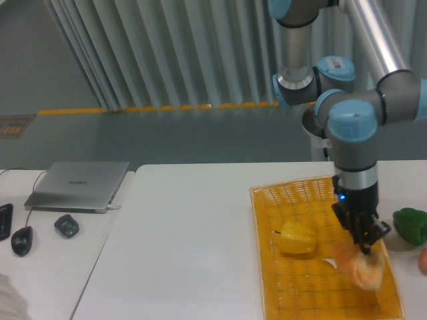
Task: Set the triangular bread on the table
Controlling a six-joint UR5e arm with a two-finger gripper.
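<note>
The triangular bread [362, 267], an orange-brown wedge with a pale end, hangs slightly blurred over the right side of the yellow wicker basket [300, 297]. My gripper [365, 244] points down at a slight tilt onto the bread's top and is shut on it. The fingertips are mostly hidden against the bread. The white table [187, 247] spreads out to the left of the basket.
A yellow bell pepper [297, 238] lies in the basket's middle. A green pepper [410, 225] and a reddish item [423, 261] sit at the right edge. A laptop [79, 184], a mouse [22, 240] and a small dark object [66, 225] are on the left desk.
</note>
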